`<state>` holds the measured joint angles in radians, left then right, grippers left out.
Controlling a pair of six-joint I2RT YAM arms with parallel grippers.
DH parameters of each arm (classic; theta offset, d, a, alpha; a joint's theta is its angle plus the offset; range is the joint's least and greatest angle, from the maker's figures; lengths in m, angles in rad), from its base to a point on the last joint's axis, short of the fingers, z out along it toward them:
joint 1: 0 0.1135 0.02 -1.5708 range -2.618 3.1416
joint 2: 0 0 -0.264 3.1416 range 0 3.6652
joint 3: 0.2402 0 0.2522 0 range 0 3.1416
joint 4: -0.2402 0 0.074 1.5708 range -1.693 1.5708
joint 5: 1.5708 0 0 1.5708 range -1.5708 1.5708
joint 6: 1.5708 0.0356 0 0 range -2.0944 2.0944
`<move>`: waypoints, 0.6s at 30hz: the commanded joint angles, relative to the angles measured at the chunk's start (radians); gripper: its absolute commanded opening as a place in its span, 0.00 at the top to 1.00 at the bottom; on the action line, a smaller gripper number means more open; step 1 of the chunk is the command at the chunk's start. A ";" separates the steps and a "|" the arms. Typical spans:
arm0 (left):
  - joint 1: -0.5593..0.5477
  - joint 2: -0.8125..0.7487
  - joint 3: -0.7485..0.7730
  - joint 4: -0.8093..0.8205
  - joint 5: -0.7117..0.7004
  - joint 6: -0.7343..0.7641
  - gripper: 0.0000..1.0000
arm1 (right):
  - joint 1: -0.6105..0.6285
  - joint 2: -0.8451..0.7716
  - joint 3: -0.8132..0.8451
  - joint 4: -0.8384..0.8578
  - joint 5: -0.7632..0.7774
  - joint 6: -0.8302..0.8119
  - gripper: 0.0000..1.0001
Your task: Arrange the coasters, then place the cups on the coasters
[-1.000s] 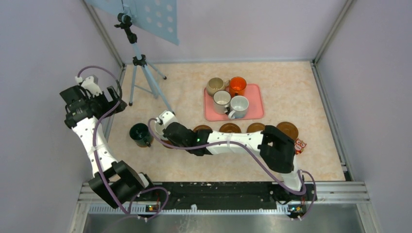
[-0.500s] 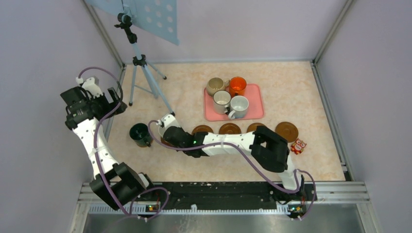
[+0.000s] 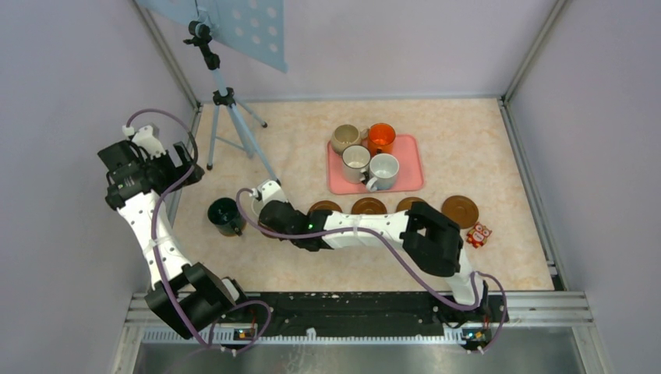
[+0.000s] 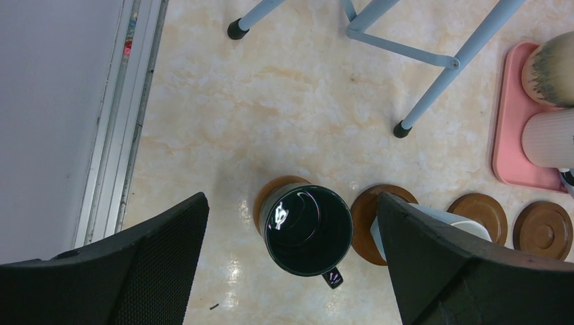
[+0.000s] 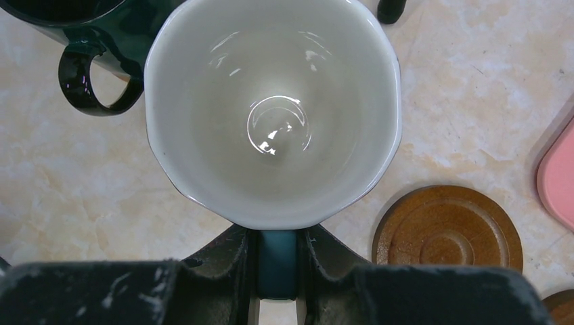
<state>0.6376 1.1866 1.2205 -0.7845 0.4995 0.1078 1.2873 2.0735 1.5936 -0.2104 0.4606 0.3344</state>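
Note:
My right gripper (image 5: 277, 254) is shut on the teal handle of a whitish cup (image 5: 274, 108) with a pale-blue outside. In the top view the right gripper (image 3: 263, 201) holds it just right of the dark green cup (image 3: 224, 214). The whitish cup (image 4: 440, 218) is over a brown coaster (image 4: 365, 213); I cannot tell if it touches. The green cup (image 4: 308, 230) stands on a tan coaster (image 4: 269, 198). More coasters (image 3: 368, 206) lie in a row to the right. My left gripper (image 4: 291, 203) hangs open high above the green cup.
A pink tray (image 3: 409, 152) at the back holds beige (image 3: 345, 138), orange (image 3: 381, 136) and two whitish cups (image 3: 356, 160). A tripod (image 3: 234, 125) stands back left. A red owl figurine (image 3: 478, 234) sits by the rightmost coaster (image 3: 460, 210).
The right arm's elbow has swung a little left, uncovering the rightmost coaster, and its gripper with the cup has shifted slightly. The left arm has barely moved.

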 commanded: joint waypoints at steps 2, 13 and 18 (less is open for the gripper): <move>-0.003 -0.021 -0.022 0.024 0.001 0.013 0.01 | 0.009 0.003 0.077 0.065 0.030 0.028 0.99; -0.003 -0.016 -0.034 0.034 0.001 0.012 0.01 | 0.003 0.016 0.083 0.046 0.035 0.049 0.92; -0.003 -0.010 -0.038 0.043 0.002 0.006 0.01 | 0.000 0.013 0.086 0.038 0.037 0.051 0.82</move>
<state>0.6376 1.1866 1.1893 -0.7795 0.4999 0.1074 1.2865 2.1052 1.6062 -0.2276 0.4625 0.3698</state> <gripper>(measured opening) 0.987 0.181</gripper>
